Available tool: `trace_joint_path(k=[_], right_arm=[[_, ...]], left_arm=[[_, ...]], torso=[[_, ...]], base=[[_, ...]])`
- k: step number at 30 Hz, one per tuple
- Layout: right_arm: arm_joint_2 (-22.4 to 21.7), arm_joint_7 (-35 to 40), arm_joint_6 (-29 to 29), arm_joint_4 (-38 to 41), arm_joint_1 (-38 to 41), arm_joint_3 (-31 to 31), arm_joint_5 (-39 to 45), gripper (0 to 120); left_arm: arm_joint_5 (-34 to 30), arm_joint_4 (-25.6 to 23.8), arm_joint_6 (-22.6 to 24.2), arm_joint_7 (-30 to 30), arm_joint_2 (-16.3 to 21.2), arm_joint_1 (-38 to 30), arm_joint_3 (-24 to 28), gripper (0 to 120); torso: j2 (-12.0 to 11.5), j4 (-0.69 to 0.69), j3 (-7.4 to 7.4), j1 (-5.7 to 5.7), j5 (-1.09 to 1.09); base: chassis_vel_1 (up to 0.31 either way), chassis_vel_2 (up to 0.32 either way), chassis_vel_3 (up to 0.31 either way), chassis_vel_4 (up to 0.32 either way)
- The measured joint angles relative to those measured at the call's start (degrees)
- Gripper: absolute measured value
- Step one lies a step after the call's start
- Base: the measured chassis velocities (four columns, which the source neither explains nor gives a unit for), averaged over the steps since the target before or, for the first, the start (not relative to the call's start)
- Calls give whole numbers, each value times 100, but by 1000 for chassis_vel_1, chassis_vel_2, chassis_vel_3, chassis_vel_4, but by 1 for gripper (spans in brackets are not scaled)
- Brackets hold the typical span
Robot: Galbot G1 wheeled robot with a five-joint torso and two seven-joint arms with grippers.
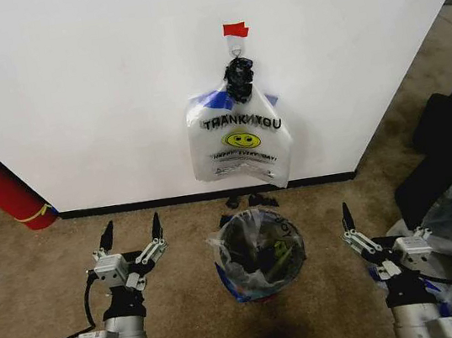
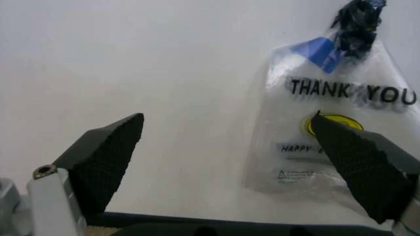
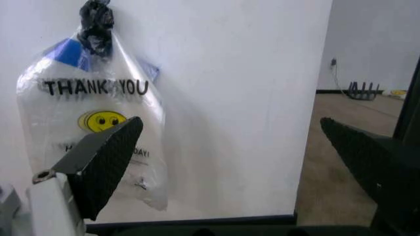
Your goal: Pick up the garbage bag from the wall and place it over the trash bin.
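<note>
In the head view the garbage bag (image 1: 238, 137) hangs in the upper middle of the frame against the white wall (image 1: 96, 95), its dark bunched handles (image 1: 240, 78) caught on a small metal hook (image 1: 236, 45) just under a strip of red tape (image 1: 235, 29). Directly below it, at the lower centre of the frame, stands the trash bin (image 1: 258, 253), which already has a plastic liner crumpled around its rim and dark inside. The left gripper (image 1: 132, 231) sits low at the lower left, its two dark fingers spread wide and pointing up toward the wall, holding nothing; in the left wrist view the bag shows between and beyond those fingers, well apart from them. The right gripper (image 1: 373, 240) sits at the lower right, and the right wrist view shows its fingers likewise spread wide and empty, the bag off toward the left of that frame. The bag looks thin, light and limp: the film sags into loose creases and would likely slip and crumple under a pinch instead of holding a shape. The printed body offers little to grip, so the knotted wad of handles near the hook seems the surest hold, being thicker and firmer, and lifting there should free the loop from the hook. Once off, the bag will probably dangle and swing, and its mouth may need both grippers to be opened over the bin.
</note>
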Motion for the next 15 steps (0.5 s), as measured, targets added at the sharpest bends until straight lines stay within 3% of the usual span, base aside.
trace_joint_path(k=[15], right_arm=[[-6,15,-175,151,8,-93,-53,100]], left_arm=[[-105,30,112,-82,4,-74,-27,100]], torso=[[0,-1,0,0,-1]], base=[[0,0,0,0]])
